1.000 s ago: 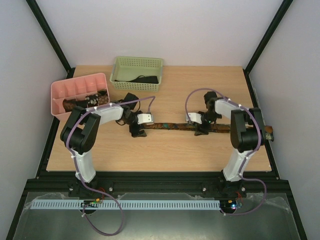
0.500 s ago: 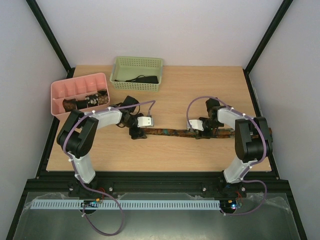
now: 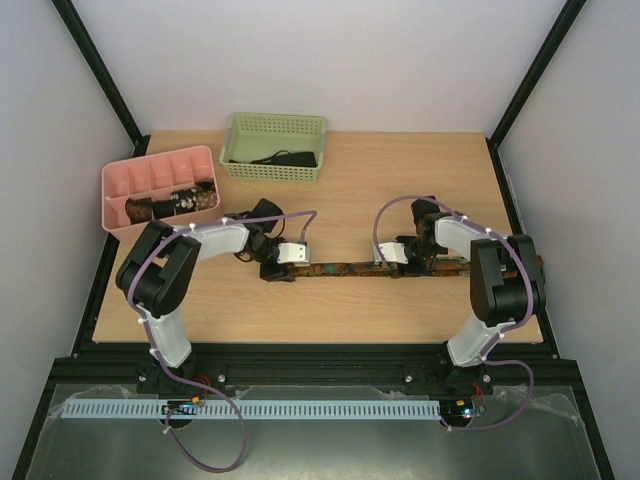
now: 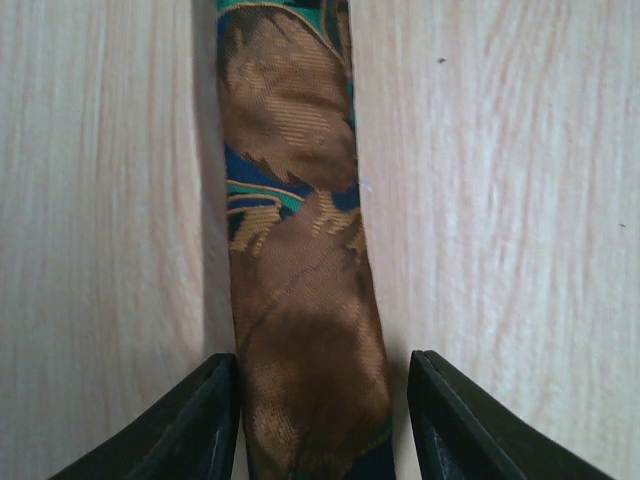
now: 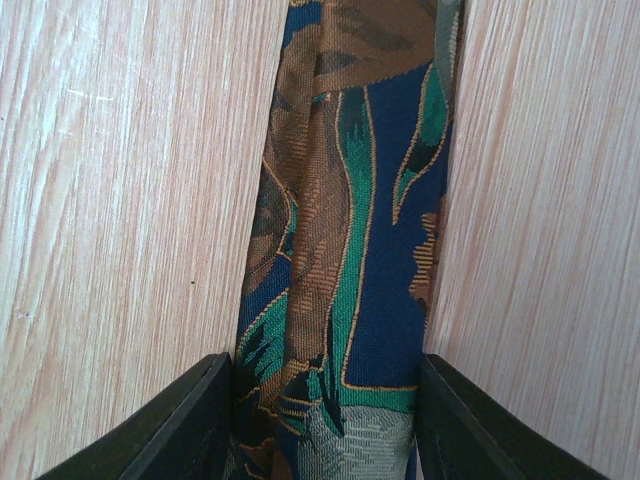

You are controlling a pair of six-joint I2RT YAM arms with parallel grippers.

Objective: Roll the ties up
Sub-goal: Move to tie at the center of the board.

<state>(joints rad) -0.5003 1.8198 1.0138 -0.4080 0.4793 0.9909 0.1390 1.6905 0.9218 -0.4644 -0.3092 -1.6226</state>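
A long brown tie (image 3: 345, 268) with blue, green and orange patterning lies flat across the table, running left to right. My left gripper (image 3: 283, 268) is down at its left end. In the left wrist view the tie (image 4: 300, 300) passes between the jaws of that gripper (image 4: 322, 358); the left finger touches its edge and a thin gap shows at the right finger. My right gripper (image 3: 402, 265) is down on the tie's middle. In the right wrist view both fingers of this gripper (image 5: 325, 362) press against the edges of the tie (image 5: 350, 250).
A pink divided tray (image 3: 125, 178) at the back left holds rolled dark ties (image 3: 172, 204). A green basket (image 3: 275, 128) behind centre holds another dark tie (image 3: 285, 158). The flat tie's right end reaches the table's right edge (image 3: 540, 268).
Both grippers have come down and toward the near side with the tie, which now lies closer to me. Both pairs of jaws have narrowed round it.
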